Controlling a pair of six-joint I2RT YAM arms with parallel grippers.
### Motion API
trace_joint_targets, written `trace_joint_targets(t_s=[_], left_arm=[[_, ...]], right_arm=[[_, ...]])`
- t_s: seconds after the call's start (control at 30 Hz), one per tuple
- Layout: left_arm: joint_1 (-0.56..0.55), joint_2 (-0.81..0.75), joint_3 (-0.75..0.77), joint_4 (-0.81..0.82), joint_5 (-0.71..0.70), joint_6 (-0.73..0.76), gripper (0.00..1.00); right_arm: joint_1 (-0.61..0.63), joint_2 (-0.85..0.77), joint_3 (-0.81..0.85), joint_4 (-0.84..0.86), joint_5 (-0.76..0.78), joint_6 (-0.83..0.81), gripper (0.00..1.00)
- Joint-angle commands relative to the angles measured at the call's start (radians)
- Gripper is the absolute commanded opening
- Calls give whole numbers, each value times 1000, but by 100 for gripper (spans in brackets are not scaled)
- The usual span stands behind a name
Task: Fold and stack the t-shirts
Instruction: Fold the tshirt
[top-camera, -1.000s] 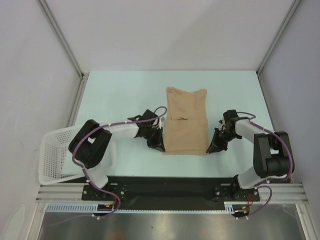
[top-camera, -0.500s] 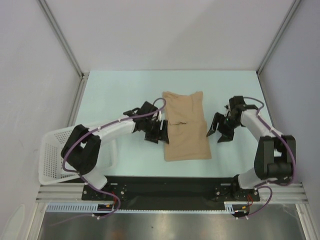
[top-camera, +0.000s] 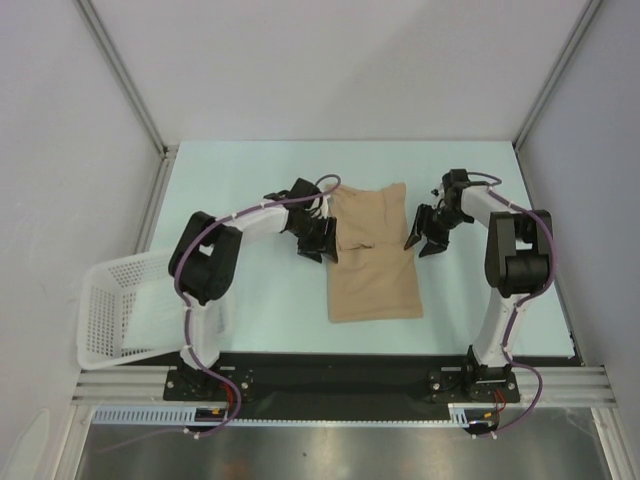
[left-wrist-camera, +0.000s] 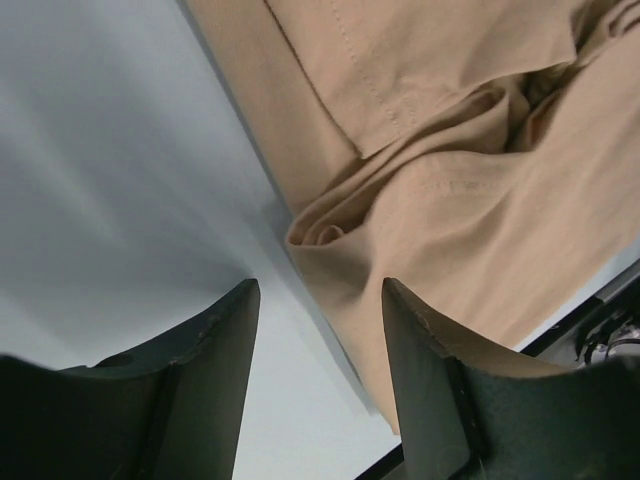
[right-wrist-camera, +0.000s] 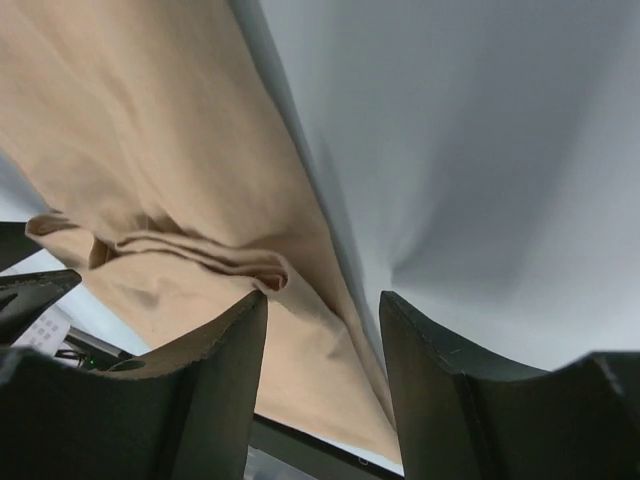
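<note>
Far left: white lattice basket (top-camera: 115, 310), standing upright at the near-left corner, well apart from the work.

My left gripper (top-camera: 318, 240): jaws apart with nothing between them, just beside the left edge of the tan t-shirt (top-camera: 372, 275). The wrist view shows a rolled lip of cloth ahead of my fingers.

T-shirt: mid-table (top-camera: 250, 180), lying as a narrow strip that runs near to far. A bunched ridge crosses it about a third of the way from the far end.

My right gripper (top-camera: 428, 232): jaws spread and empty, just beside the shirt's right edge at the same ridge.

Risks, as I judge them:
- The edges at the ridge are several layers thick. If I pinch only the top layer, the fold would likely peel open when lifted.
- If my two sides close at different points along the strip, the next fold would probably come out skewed.
- If a lower finger fails to get under the lip, it may push the cloth sideways and wrinkle it.

Count: t-shirts in view, one; no second one seen. Baskets, one. Grippers, two.
</note>
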Motion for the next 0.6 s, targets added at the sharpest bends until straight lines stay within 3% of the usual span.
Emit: trace_joint_targets(t_s=[0.0,0.17,0.23,0.33,0.4,0.47,0.57], left_arm=[[3,18,73,-44,-36,53,57],[12,50,138,-87,-105,84,57],[15,31,158,-84,-120,96,64],[29,-32,167,-21,-117,89,76],[46,-33,184,24,-94,72,80],[68,-10,222,48,-84,58,80],[107,62,290,108,-27,17,77]], right_arm=[[6,42,59,-13,41,-11,54],[4,75,80,-8,169,-16,54],[1,76,126,-11,177,-14,54],[-3,64,192,41,128,7,59],[-3,79,223,103,87,31,69],[-8,116,293,130,58,39,73],[-23,231,438,116,13,58,72]])
